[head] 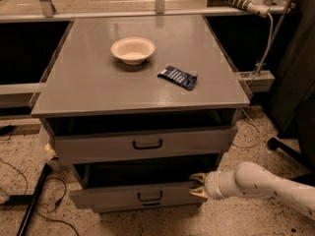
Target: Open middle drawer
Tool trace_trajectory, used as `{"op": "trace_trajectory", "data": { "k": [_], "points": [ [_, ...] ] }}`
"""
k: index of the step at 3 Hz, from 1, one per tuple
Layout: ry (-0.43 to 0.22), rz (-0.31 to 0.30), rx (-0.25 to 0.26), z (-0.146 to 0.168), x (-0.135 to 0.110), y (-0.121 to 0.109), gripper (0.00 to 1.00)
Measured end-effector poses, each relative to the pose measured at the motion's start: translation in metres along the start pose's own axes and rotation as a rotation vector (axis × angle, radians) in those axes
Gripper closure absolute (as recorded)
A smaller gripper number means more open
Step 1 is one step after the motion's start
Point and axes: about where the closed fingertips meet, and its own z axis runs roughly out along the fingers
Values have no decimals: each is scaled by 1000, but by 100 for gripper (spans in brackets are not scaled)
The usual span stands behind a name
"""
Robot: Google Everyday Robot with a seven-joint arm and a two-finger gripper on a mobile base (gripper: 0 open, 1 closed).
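I am reaching in from the lower right, holding my gripper [198,186] at the right end of the middle drawer [113,196]. My jaws are closing, one tip above the front's top edge and one lower against its face. The middle drawer is sitting low in the grey table [98,90], sticking out past the top drawer [197,140] above it, its black bar handle [150,196] facing the camera. On the table a cream bowl [133,49] and a dark blue snack packet [178,77] are lying near each other, apart.
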Motion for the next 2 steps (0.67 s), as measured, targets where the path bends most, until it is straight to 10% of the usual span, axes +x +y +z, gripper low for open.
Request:
{"op": "trace_trajectory", "data": {
  "k": [2],
  "points": [
    [-7,-6,-25,-13,-6,13,100]
  ]
}}
